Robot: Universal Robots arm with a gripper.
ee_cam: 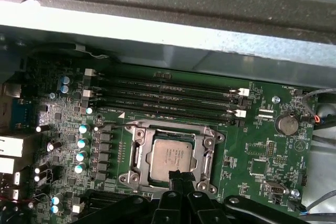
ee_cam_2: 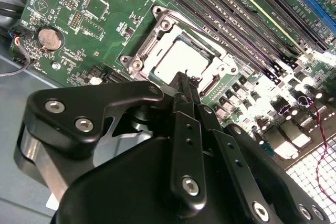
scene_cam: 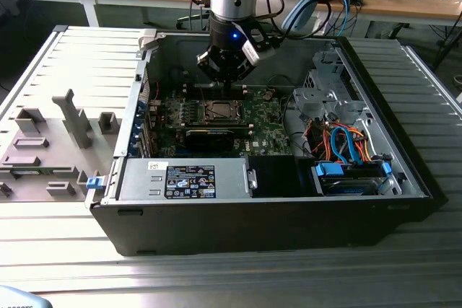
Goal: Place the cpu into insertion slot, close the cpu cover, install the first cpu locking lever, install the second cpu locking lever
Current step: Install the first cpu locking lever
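Exterior view: gripper [scene_cam: 225, 86] hung over the insertion slot [scene_cam: 219, 111] inside an open computer case [scene_cam: 404, 171], white-on-black label [scene_cam: 190, 181] unreadable, second wrist view: fingers [ee_cam_2: 185, 90] pressed together, holding nothing, tips beside the cpu [ee_cam_2: 182, 61], first wrist view: cpu [ee_cam: 171, 157] sat under the cpu cover [ee_cam: 137, 155], its print illegible.

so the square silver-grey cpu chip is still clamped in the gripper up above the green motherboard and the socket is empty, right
Not quite. The square silver-grey cpu chip is not in the gripper; it already lies in the silver-rimmed square insertion slot on the green motherboard, so the socket is filled. Both wrist views show this. The black gripper does hang above the board, its closed fingertips at the socket's edge.
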